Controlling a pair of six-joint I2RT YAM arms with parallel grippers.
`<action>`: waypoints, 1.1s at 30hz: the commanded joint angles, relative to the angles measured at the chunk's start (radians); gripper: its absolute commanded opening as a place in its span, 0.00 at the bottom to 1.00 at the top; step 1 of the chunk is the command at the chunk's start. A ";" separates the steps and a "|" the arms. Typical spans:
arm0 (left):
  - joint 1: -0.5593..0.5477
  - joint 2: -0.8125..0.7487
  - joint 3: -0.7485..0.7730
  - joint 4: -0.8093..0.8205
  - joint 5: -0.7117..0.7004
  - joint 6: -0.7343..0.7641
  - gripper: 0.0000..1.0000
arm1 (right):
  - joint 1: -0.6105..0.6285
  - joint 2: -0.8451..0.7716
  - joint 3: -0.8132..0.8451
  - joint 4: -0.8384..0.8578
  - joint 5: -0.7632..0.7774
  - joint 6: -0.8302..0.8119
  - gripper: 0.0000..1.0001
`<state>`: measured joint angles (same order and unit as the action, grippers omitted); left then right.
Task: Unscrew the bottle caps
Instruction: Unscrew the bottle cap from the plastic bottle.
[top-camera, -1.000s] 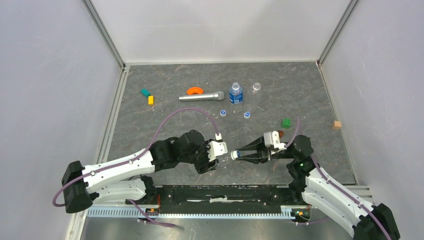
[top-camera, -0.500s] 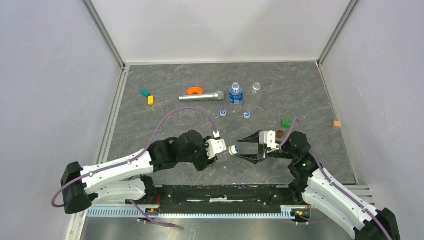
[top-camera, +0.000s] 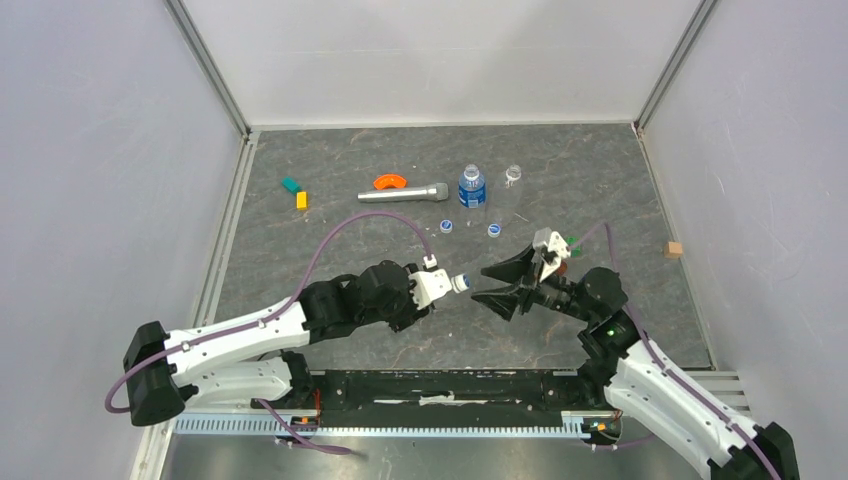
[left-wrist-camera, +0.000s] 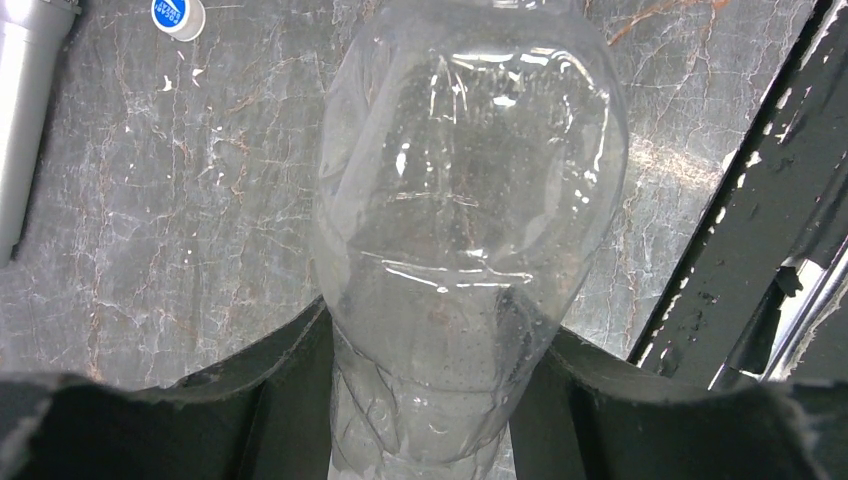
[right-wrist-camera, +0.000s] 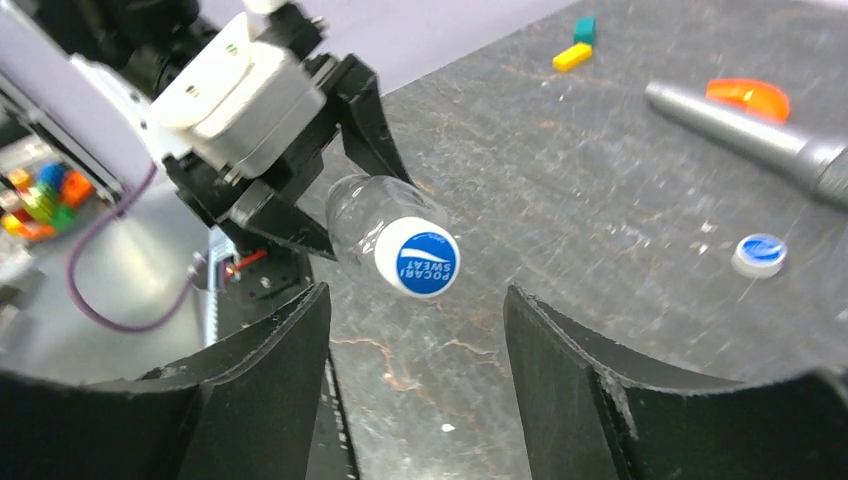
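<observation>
— Where is the capped bottle (left-wrist-camera: 465, 200) found?
— It is held sideways over the near middle of the table (top-camera: 330, 240) by the left gripper (top-camera: 447, 286). Its cap (right-wrist-camera: 417, 262) is pointed at the right gripper (top-camera: 482, 284), just left of it.
— And behind?
— A loose cap (top-camera: 446, 225) and a second loose cap (top-camera: 494, 230) are laid side by side. Farther back, a left bottle (top-camera: 471, 187) and a right bottle (top-camera: 513, 175) are stood, with a cylinder (top-camera: 404, 194) laid leftward.

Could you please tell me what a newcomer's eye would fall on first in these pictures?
First comes the clear bottle, held level over the near middle of the table in the left pincer. Its blue cap points at the right pincer, which stands open just short of it. Next are two loose caps lying farther back, in front of the labelled bottle.
</observation>
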<state>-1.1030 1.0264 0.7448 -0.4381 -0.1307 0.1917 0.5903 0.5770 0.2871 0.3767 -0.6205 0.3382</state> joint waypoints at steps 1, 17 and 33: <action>-0.012 0.014 0.022 0.047 -0.021 -0.033 0.26 | 0.002 0.101 -0.019 0.159 0.038 0.326 0.68; -0.038 0.038 0.039 0.029 -0.021 -0.032 0.25 | 0.002 0.242 -0.086 0.429 -0.012 0.509 0.66; -0.046 0.032 0.047 0.028 -0.006 -0.039 0.25 | 0.006 0.293 -0.101 0.494 -0.062 0.512 0.46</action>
<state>-1.1408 1.0706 0.7525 -0.4408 -0.1390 0.1799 0.5900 0.8661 0.1825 0.8116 -0.6319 0.8658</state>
